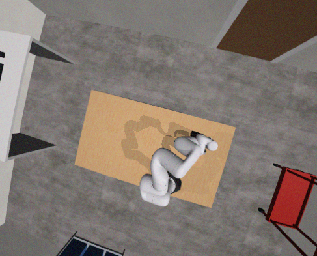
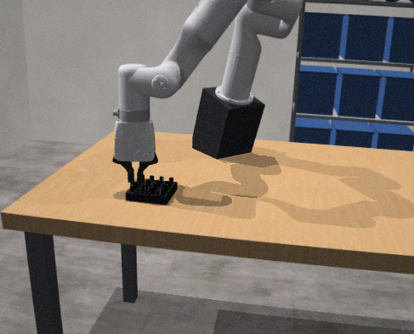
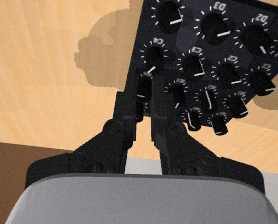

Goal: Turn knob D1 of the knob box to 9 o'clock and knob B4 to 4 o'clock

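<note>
1. Grey floor (image 1: pixel 150 67) (image 2: pixel 82 266) surrounded the table (image 1: pixel 111 129) (image 2: pixel 324 228) (image 3: pixel 40 75), which extended much farther to one side of the knob box (image 1: pixel 194 134) (image 2: pixel 147 199) (image 3: pixel 187 37) than the other.
2. The knob box sat near a table corner.
3. The claw's (image 2: pixel 136 181) (image 3: pixel 140 87) two fingers stood narrowly apart around knob B4 (image 3: pixel 144 86); whether they gripped it, I couldn't tell.
4. One black arm base (image 2: pixel 209 123) stood well apart from the knob box.

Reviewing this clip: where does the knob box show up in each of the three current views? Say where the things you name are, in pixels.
Top: the knob box (image 1: pixel 196 133) (image 2: pixel 151 195) (image 3: pixel 186 37) is right of centre, mostly hidden under the arm.
Exterior: left of centre, below the claw (image 2: pixel 136 182) (image 3: pixel 144 89).
Wrist: upper right, cut off by the picture's edge.
Shared landmark: the wooden table top (image 1: pixel 108 113) (image 2: pixel 90 215) (image 3: pixel 40 75).
</note>
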You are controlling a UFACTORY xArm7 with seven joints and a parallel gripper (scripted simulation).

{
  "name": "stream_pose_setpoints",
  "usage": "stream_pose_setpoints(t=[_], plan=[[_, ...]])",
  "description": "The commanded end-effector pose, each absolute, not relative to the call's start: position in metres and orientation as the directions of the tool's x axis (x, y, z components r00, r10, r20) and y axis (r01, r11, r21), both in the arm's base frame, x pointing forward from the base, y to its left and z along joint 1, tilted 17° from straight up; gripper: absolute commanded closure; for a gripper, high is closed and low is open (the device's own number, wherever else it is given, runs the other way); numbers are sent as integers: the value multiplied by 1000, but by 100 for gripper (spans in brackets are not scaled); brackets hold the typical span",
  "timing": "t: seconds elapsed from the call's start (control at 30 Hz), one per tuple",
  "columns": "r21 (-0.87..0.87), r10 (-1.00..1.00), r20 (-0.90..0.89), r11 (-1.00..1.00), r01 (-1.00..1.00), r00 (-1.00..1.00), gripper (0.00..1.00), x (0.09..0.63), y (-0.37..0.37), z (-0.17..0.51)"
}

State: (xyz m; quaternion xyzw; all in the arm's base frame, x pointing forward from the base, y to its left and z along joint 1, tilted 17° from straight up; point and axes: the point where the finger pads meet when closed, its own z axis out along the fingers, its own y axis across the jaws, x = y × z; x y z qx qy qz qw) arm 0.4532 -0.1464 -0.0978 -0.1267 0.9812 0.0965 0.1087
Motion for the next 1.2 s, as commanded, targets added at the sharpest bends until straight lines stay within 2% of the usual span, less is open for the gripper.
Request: stream_pose_setpoints(t=[0.0, 0.87, 1.17], plan=[[159, -226, -240, 950, -268, -944, 92, 454, -148, -96], [160, -223, -240, 951, -265, -945, 92, 454, -148, -96], [180, -143, -225, 966, -185, -964, 92, 454, -148, -96]])
